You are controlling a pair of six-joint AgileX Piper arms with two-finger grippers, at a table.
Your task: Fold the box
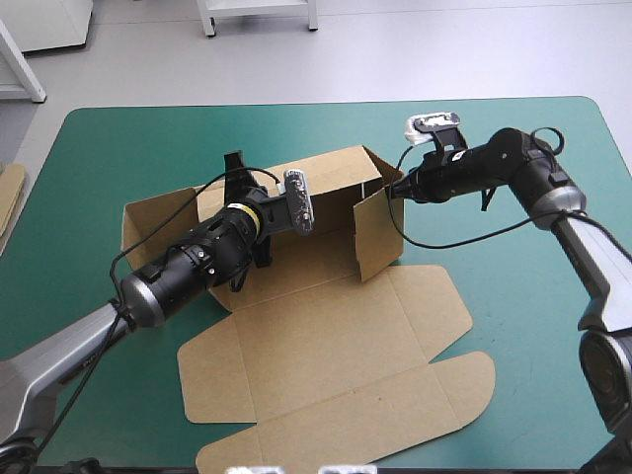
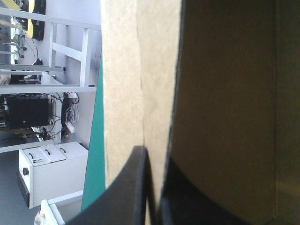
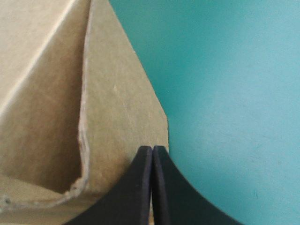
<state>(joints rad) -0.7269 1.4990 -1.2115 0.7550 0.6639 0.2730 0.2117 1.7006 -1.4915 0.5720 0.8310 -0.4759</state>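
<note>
The brown box [image 1: 326, 346] lies mid-table, its back wall [image 1: 326, 176] and right side flap [image 1: 380, 232] raised and its lid panels flat toward the front edge. My left gripper [image 1: 235, 166] reaches over the box floor and is shut on the back wall's top edge. In the left wrist view the board [image 2: 140, 84] runs between the black fingers of that gripper [image 2: 153, 157]. My right gripper [image 1: 389, 191] is shut, its tip against the side flap's upper corner. In the right wrist view the right gripper [image 3: 153, 149] shows as a pointed arch over that flap [image 3: 117, 117].
An edge of more brown board [image 1: 10, 196] shows at the table's left edge. Bare teal-green cover [image 1: 538, 326] stretches to the right of the box and along the far edge [image 1: 296, 123].
</note>
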